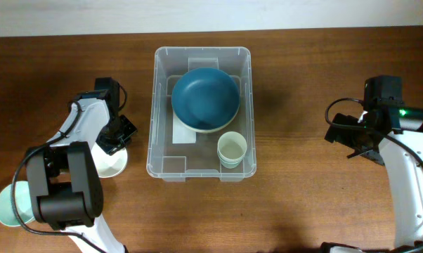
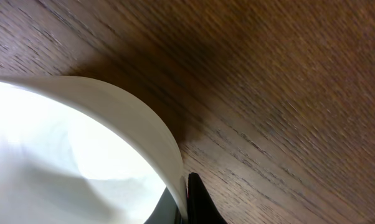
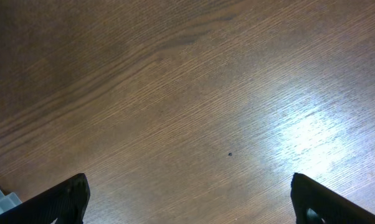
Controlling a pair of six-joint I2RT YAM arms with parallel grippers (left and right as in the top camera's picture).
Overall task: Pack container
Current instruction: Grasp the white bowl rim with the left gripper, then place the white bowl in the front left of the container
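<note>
Two grippers | left gripper (image 1: pixel 118 135) pinches rim of white bowl (image 1: pixel 112 167), likely to lift it into the container (image 1: pixel 154 105) | right gripper (image 3: pixel 197 202) spread, empty, probably keeping out of the way | container mid-surface, between arms, holding blue bowl (image 1: pixel 205 98) and cup (image 1: pixel 232 149) | surface (image 1: pixel 303 84): dark wood, glare at right | room: pale wall (image 1: pixel 211 14) at far edge

I see bare worktop (image 1: pixel 303 105) right of the container (image 1: pixel 202 49), blue bowl (image 1: pixel 205 99) and cup (image 1: pixel 232 148) crowding its floor, its near-left corner free
</note>
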